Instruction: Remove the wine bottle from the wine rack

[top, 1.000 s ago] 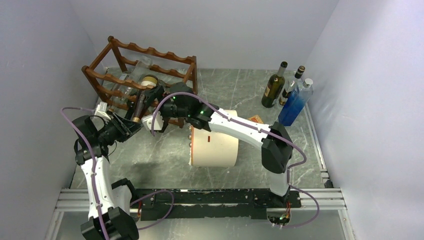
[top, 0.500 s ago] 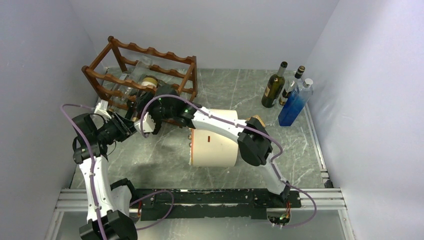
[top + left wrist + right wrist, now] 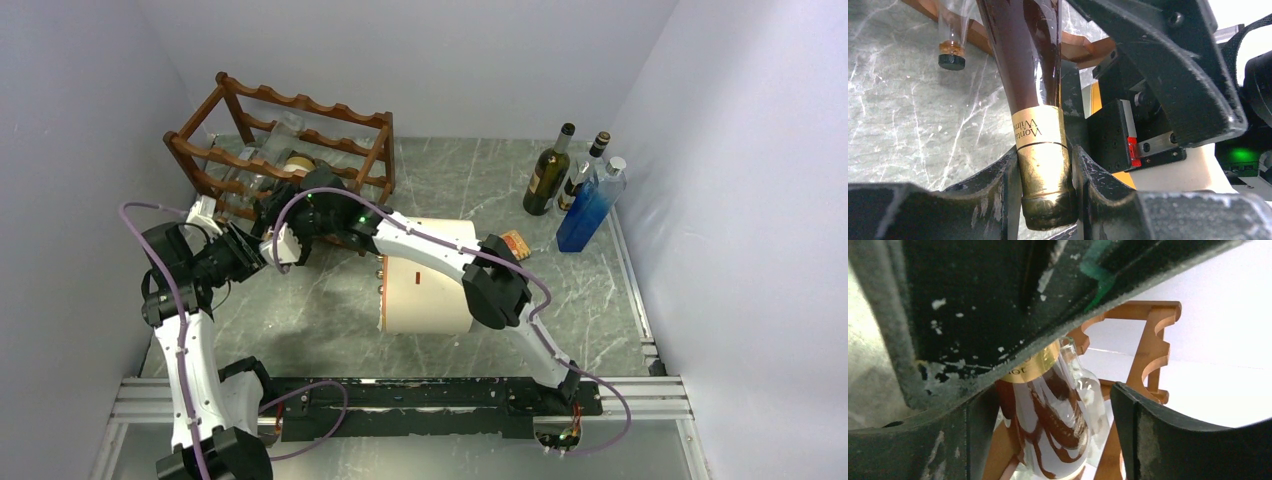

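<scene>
– Starting with the left gripper [image 3: 1045, 172]: state?
– Clamped on the gold foil neck of the wine bottle [image 3: 1034, 100], bottom centre of the left wrist view.
– Right gripper [image 3: 1050, 415]?
– Wide, one finger each side of the bottle's dark body. There's a gap at the right-hand finger [image 3: 1173, 440]; can't tell if the other side touches.
– Where's the bottle?
– Upper left of the overhead view, lying slanted in the wine rack [image 3: 310, 104] with the neck poking out toward lower left. The right arm covers most of it.
– Anything else?
– Clear bottle [image 3: 950, 35] with a black cap, also in the rack. Cream cylinder [image 3: 430, 290] on its side on the table [image 3: 330, 310], centre. Green bottle [image 3: 548, 172] and blue bottle [image 3: 588, 212] standing upper right.
</scene>
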Controlling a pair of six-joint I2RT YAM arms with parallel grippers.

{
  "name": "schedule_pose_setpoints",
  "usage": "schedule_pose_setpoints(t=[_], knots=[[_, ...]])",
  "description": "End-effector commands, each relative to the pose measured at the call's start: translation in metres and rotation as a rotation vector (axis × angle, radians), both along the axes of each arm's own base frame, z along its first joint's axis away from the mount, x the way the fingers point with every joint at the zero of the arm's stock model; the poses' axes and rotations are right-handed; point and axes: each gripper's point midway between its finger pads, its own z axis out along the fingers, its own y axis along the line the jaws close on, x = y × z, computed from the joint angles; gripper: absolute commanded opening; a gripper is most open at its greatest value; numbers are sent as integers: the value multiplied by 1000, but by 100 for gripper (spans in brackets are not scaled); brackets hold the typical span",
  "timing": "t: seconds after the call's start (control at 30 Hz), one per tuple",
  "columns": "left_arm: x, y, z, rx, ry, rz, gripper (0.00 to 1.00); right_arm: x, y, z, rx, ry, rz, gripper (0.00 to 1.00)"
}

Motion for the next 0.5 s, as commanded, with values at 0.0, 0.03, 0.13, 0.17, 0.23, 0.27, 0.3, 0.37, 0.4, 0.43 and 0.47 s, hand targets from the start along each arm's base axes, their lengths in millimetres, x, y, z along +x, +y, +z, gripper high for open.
schedule_pose_setpoints(t=[0.0,0.03,0.13,0.17,0.23,0.27,0.3,0.37,0.4,0.43,0.47], knots=[[-12,-25,48,28,-188,-177,7,-9,12,8,66,39,39,78],[-12,-25,49,46,-197,-182,7,-10,13,7,74,48,41,77],[-14,-25,49,66,-196,-179,7,-12,15,8,92,71,50,77],[-14,-24,49,68,-197,-180,7,-14,16,9,99,77,54,78],[-15,-25,50,69,-198,-183,7,-14,17,9,110,86,56,83],[-15,-25,50,71,-198,-183,7,-15,17,9,116,89,57,85],[-15,-25,50,75,-201,-184,7,-15,17,8,117,90,56,85],[-16,-26,50,74,-200,-186,7,-14,18,7,114,95,48,83],[-16,-26,50,74,-199,-187,7,-13,18,9,115,94,45,78],[-17,-26,50,77,-198,-187,7,-12,18,7,109,95,42,72],[-17,-26,51,80,-198,-188,8,-12,18,7,106,93,41,66]])
